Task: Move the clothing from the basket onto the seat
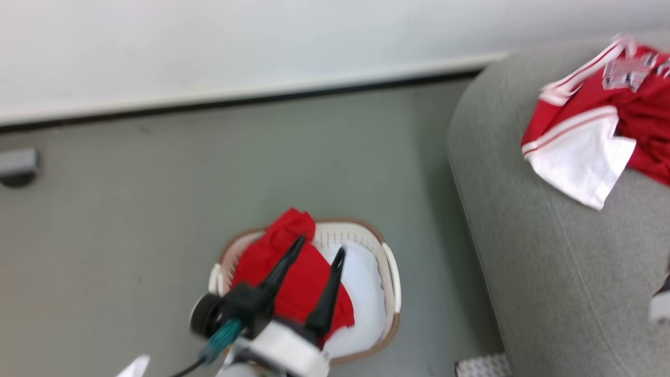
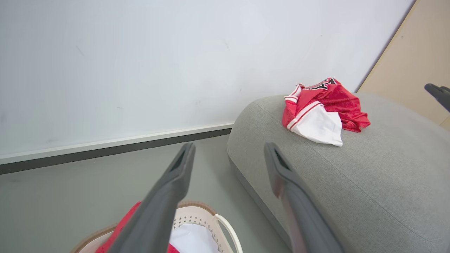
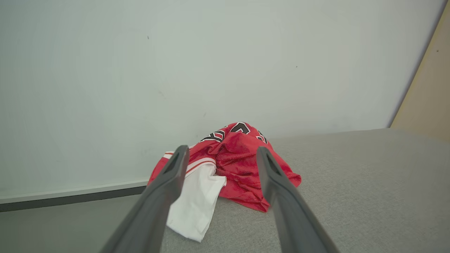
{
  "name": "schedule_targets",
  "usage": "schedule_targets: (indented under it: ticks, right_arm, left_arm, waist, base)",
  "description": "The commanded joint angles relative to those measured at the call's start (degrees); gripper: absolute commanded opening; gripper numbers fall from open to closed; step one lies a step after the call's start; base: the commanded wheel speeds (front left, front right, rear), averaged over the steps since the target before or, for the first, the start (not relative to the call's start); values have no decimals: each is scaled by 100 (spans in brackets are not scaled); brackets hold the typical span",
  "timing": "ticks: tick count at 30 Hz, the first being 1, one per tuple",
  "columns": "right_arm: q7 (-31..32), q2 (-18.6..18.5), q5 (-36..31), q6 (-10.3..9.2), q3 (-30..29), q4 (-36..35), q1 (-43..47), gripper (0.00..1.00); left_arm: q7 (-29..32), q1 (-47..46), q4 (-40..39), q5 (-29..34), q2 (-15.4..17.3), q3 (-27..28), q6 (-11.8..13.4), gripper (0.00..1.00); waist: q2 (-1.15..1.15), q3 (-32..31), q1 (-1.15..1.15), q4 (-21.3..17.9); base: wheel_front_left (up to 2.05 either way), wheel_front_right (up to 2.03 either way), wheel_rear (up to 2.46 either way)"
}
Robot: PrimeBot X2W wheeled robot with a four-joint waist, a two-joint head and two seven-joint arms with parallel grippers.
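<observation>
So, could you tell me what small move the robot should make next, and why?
Probably lower the open left end effector onto the plain red garment, which lies in the basket below it; the jersey already rests on the seat.

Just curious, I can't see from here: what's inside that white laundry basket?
In the laundry basket lies a plain red garment, partly over a pale white pad. Anything beneath them is covered.

Black left pincer [image 1: 322,244]; white wrist [image 1: 290,352]
</observation>
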Motion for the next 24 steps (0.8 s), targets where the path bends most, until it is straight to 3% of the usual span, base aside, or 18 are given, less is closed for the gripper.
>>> schedule_targets:
  ticks: [1,5,14,19,24]
  right_arm:
    - [4,18,-132,-12,131,-190,311,100]
    - [4,134,-214,-12,405,-610,914,100]
    - [3,388,-365,-12,744,-1045,1871,100]
    - [4,550,-318,-12,788,-1081,2146,100]
    - [3,613,-403,-12,852,-1019,2309,100]
  left_arm:
    - [1,336,-72,103,-8,182,39,100]
    - [-1,974,-271,316,-167,830,40,100]
    - [-2,2049,-452,876,-492,1965,-282,100]
    - [-2,2358,-399,1207,-578,2343,-557,100]
    - [-3,2537,-373,1390,-637,2610,-681,100]
  waist:
    - [0,-452,1,191]
    - [0,-834,1,359]
    - [0,-1507,1,661]
    - [0,-1720,1,729]
    - [0,-1881,1,805]
  base:
    - [0,0,0]
    - [0,0,0]
    - [0,0,0]
    - [0,0,0]
    - [0,0,0]
